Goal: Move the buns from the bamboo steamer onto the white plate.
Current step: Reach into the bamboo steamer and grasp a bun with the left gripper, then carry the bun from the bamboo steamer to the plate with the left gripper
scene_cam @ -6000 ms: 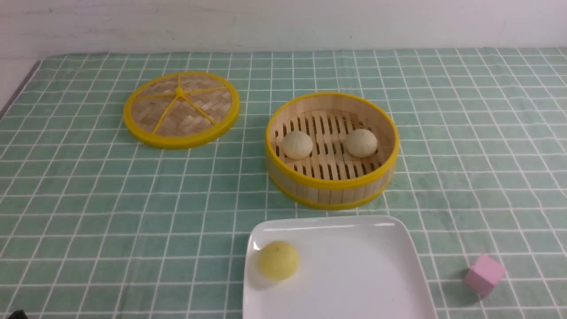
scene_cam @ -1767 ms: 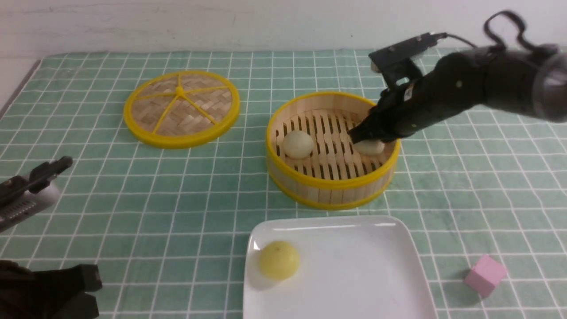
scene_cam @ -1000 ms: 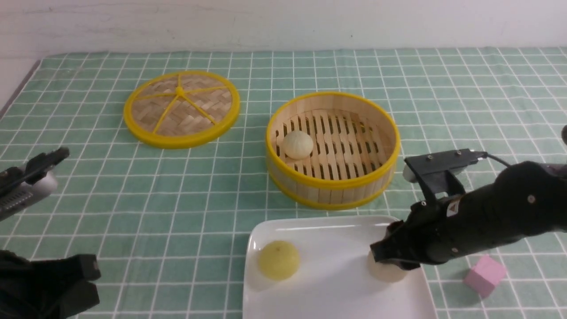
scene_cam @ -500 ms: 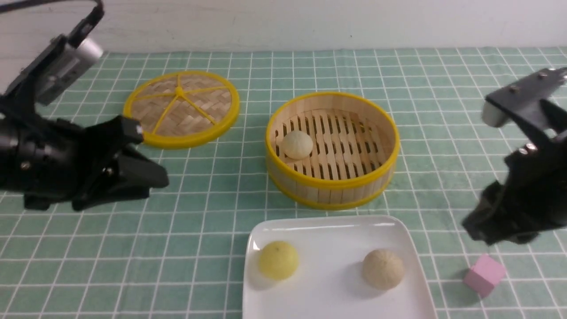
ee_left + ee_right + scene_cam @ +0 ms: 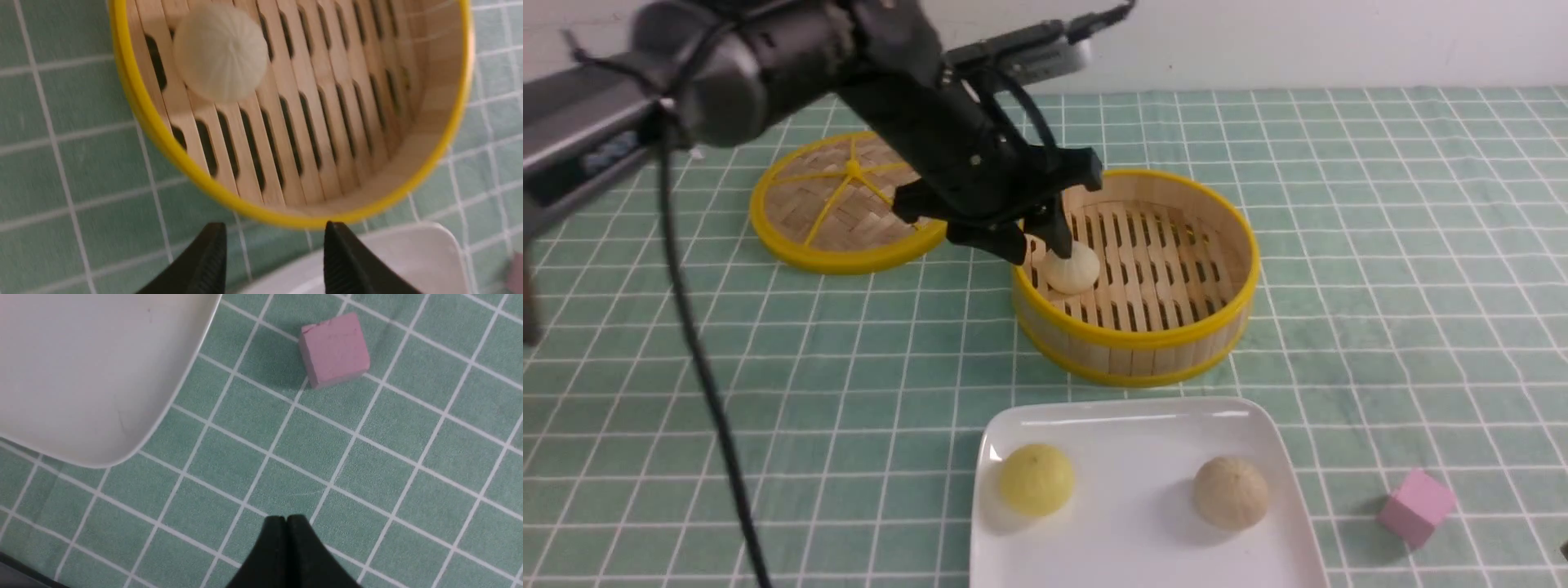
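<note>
One pale cream pleated bun (image 5: 1231, 492) set on glossy white square plate (image 5: 1131, 429), right half. Second bun (image 5: 1076, 271) in round bamboo steamer (image 5: 1135, 339), left side; transfer pending. Left end effector (image 5: 1039, 245) spread open above it, nothing gripped. Right end effector (image 5: 286, 519) clenched, empty.

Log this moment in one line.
left gripper: open, above steamer, steamer bun ungripped | right gripper: shut, empty, over cloth by cube | plate: plate bun, yellow ball
</note>
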